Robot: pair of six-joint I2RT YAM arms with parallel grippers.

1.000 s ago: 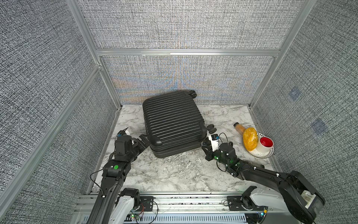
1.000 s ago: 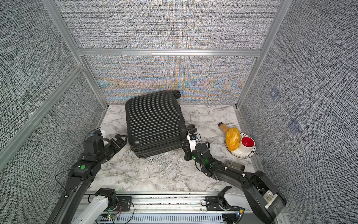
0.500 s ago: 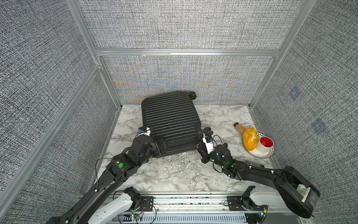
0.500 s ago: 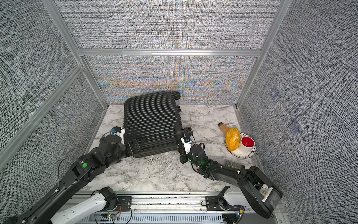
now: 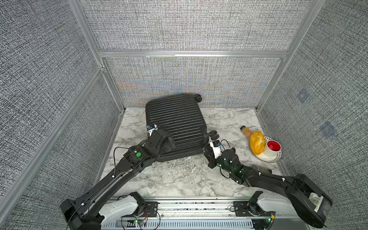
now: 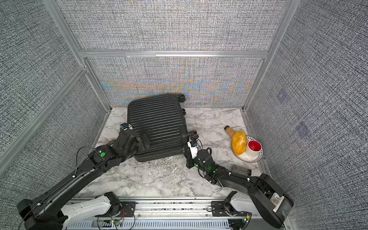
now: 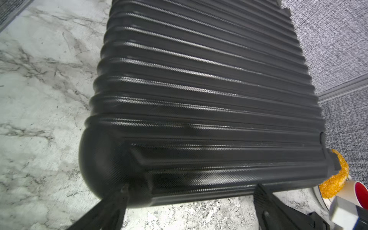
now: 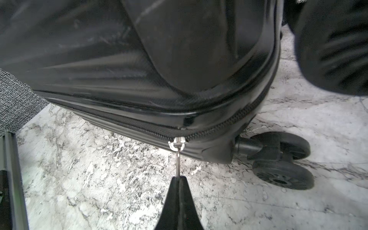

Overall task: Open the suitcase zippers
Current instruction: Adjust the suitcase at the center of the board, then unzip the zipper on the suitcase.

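The black ribbed suitcase (image 5: 177,121) (image 6: 157,121) lies flat on the marble table in both top views. My left gripper (image 5: 170,142) (image 7: 189,203) is open at its near-left corner, both fingers spread along the case's near edge, holding nothing. My right gripper (image 5: 206,152) (image 8: 179,179) is at the near-right corner, shut on a thin metal pull tab (image 8: 178,159). The tab hangs from the slider (image 8: 177,143) on the zipper track (image 8: 229,122) in the seam, next to a twin wheel (image 8: 282,173). Any other zipper pull is out of view.
A white plate (image 5: 266,158) at the right holds a red cup (image 5: 273,146) and a yellow-orange netted lump (image 5: 256,142), with a small bottle (image 5: 246,130) behind. A dark bottle (image 6: 241,169) lies beside my right arm. Grey walls close three sides.
My left arm has swung in from the case's left side to its near-left corner, still open. My right gripper has shifted slightly left with the pull tab, and the case has turned a little.
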